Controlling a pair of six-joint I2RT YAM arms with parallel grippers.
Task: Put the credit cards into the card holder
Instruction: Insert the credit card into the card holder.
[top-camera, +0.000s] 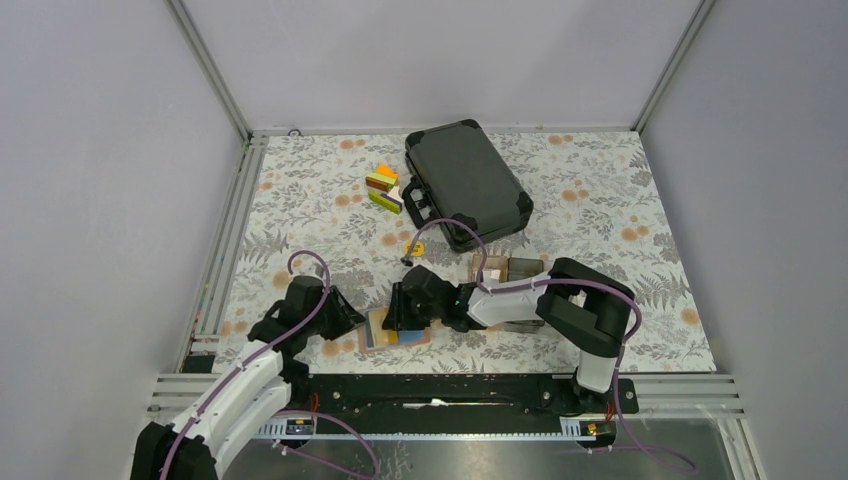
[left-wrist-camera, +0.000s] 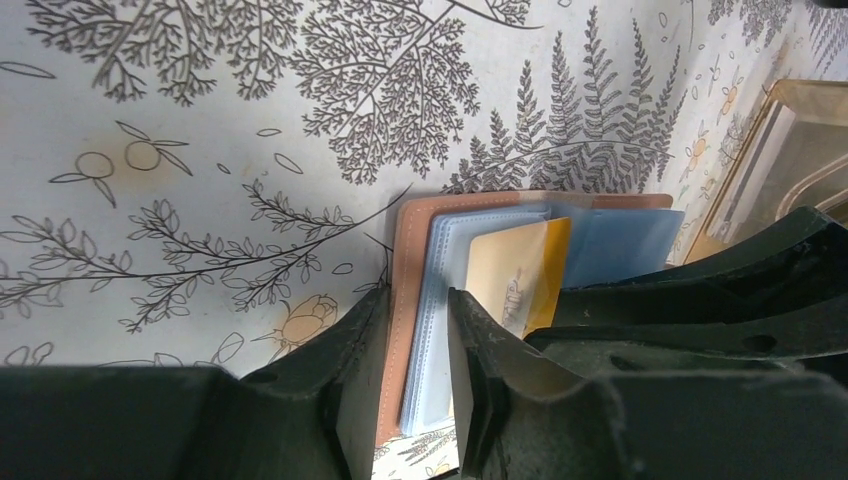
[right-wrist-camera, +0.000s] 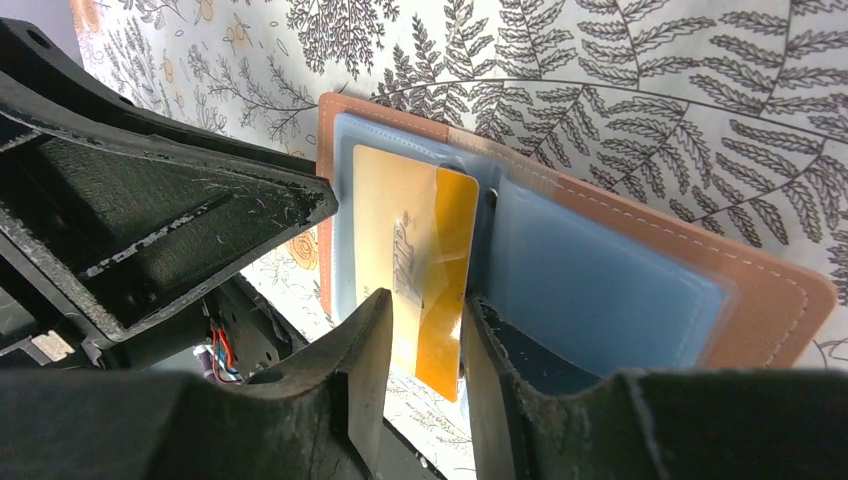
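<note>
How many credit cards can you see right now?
1: the orange-yellow card, partly tucked into the open card holder, between the fingertips of the right gripper. Others may be hidden under the arms.

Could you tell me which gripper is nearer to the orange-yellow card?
Right. The right gripper straddles the orange-yellow card; the left gripper straddles the card holder edge beside the card.

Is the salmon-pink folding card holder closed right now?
No, the salmon-pink card holder lies open on the floral table, blue-grey inner pockets and an orange-yellow plastic card showing.
</note>
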